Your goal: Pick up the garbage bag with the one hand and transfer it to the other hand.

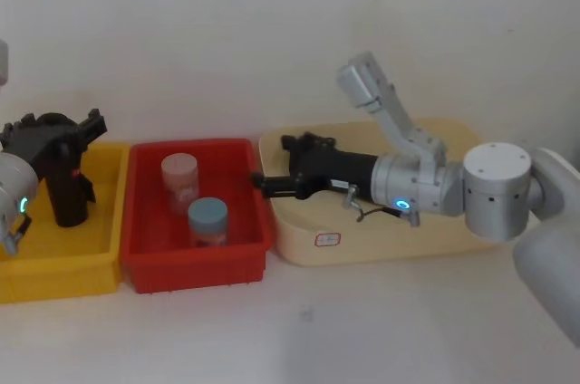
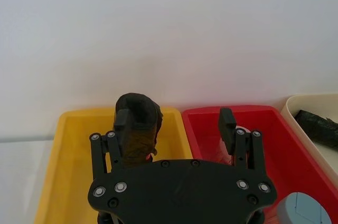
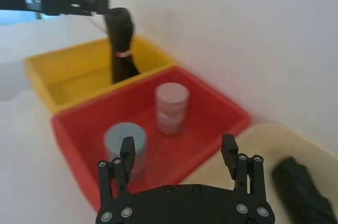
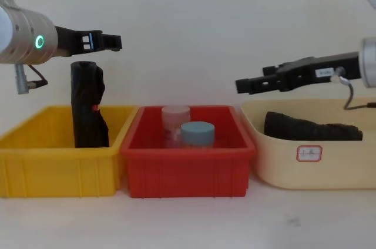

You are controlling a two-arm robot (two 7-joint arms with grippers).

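The garbage bag, a long plain black roll of slightly glossy plastic (image 4: 311, 127), lies on its side on the floor of the cream rounded plastic tub (image 4: 276, 164). It runs from near the tub's left wall toward its right wall, and nothing holds it.

Nearest, the front of the white counter (image 4: 188, 219) is bare. Behind that strip three containers stand in a row, touching or nearly so. The yellow plastic bin (image 4: 59, 170) is at the left, the red plastic bin (image 4: 188, 172) in the middle and the tub at the right. In the red bin stand a blue-lidded jar (image 4: 197, 133) and, behind it, a pale pink jar (image 4: 175, 115). A second black roll with a small red mark (image 4: 88, 108) stands upright in the yellow bin.

The green-ringed left pincer (image 4: 113, 41) hovers at that marked roll's top, fingers apart. It is well apart from the bag, with the red bin between. The blue-ringed right pincer (image 4: 244, 84) hangs level above the seam between the red bin and the tub, fingers apart.

The bag looks light, soft and crumpled, and likely slick. A grip across its girth, off-centre, should squash in and leave a free length for the handover. The tub's rim stands above it, so the approach has to come from above. The right arm crowds that space, the jars stand in the crossing path, and the wall is close behind.
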